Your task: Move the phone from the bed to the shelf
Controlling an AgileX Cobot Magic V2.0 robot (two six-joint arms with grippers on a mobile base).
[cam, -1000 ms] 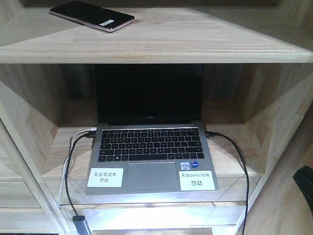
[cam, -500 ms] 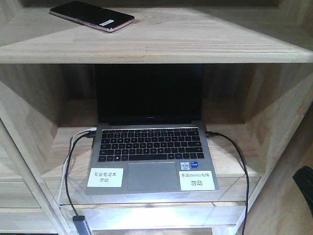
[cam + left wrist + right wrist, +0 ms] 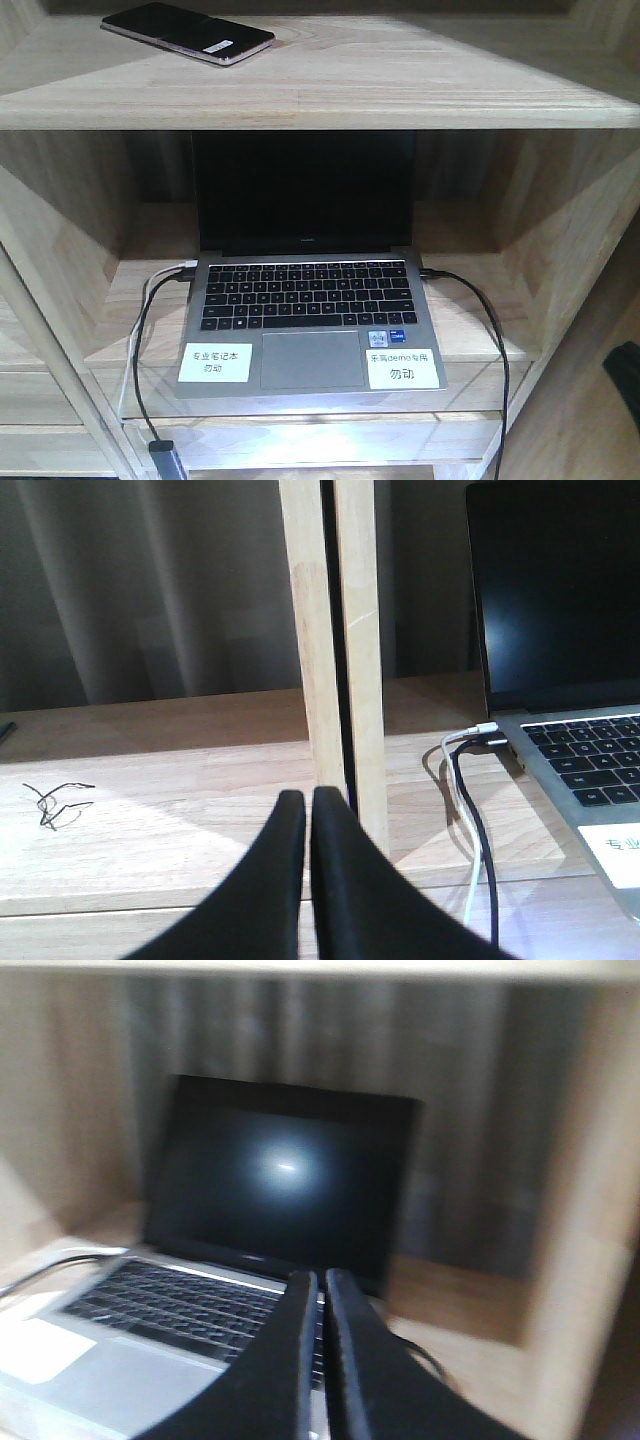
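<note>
Black phone [image 3: 187, 33] flat on shelf [image 3: 400, 90] top board, above laptop [image 3: 310, 320]; left fingers [image 3: 305, 825] and right fingers [image 3: 320, 1305] pressed together, empty.

The phone [image 3: 187, 33] is glossy black with a pinkish metallic edge and a small white sticker. The shelf [image 3: 400, 80] is pale natural wood with fine streaked grain across its boards. The laptop [image 3: 310, 300] has a silver-grey body, black keys and a black screen; two white labels with dark printed characters sit on its palm rest, and a small blue sticker lies just above the right one. One cable [image 3: 140, 360] is black, another beside it is white. The left gripper [image 3: 308, 810] has matte black fingers [image 3: 270, 880], and so does the right gripper [image 3: 320, 1290]. A dark scribble [image 3: 55, 802] marks the pale board.
</note>
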